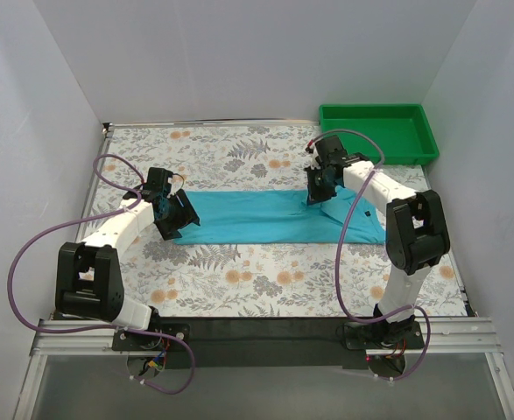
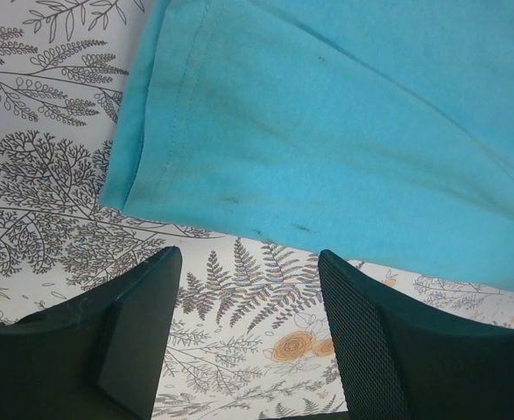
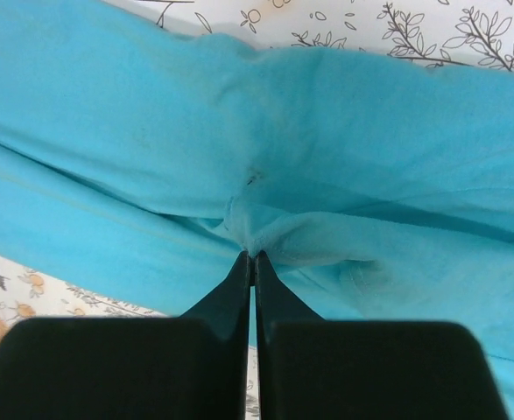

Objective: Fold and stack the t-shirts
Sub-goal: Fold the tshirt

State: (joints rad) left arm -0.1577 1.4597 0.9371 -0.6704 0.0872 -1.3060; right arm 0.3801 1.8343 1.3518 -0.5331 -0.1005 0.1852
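Noting shirt (image 1: 257,219) lies as a long band, axis left-right. My left gripper (image 2: 248,258), spread, faces the hem (image 2: 151,157) just ahead; my right gripper (image 3: 250,255) pinches the cloth (right of the middle).

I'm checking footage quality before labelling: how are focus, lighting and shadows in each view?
Top external view: even, diffuse light, only soft shadows, the t-shirt sharp, no glare. Left wrist view: hem stitching crisp, the open left gripper dark and slightly soft. Right wrist view: the right gripper, shut on the cloth, is a dark, blur-edged mass; fold shadows are gentle.
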